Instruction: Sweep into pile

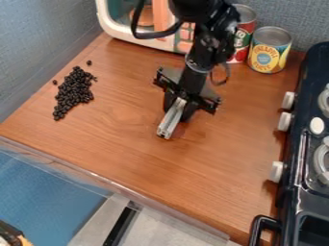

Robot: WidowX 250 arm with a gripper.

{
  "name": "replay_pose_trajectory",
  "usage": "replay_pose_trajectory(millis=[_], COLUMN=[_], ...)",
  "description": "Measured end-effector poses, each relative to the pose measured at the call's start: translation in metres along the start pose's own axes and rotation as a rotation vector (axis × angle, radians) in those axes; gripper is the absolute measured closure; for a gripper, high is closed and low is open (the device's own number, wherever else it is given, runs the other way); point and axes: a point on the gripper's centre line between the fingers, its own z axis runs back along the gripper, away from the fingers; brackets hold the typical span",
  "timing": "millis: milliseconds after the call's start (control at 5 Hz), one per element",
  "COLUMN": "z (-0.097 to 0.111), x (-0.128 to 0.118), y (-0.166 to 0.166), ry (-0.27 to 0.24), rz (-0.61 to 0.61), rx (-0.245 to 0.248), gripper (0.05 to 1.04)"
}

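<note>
The gripper (178, 109) was closed snugly on a grey stick (168, 125), likely to push the black beans (75, 91) together

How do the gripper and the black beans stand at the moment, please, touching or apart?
Apart. The camera view shows it plainly: a broad bare stretch of the wooden counter lies between the gripper and the black beans.

We see near-black on the small round beans (74, 93), silvery grey on the long narrow bar (169, 122), and orange-brown with darker grain streaks on the flat wooden tabletop (135, 156). We find red and green on 1 cylindrical metal can (243, 38), yellow and blue on another cylindrical metal can (267, 55).
</note>
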Motion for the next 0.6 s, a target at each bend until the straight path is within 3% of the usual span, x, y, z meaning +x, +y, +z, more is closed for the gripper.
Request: replay_pose_trajectory(millis=[200, 400, 600], z=[-0.002, -0.006, -0.008], x=[-0.001, -0.005, -0.010], y=[0.002, 0.011, 0.022], ry=[0.006, 0.045, 0.100], rz=[-0.010, 0.017, 0.000], rx=[-0.010, -0.041, -0.106], gripper=[0.689, 0.628, 0.348])
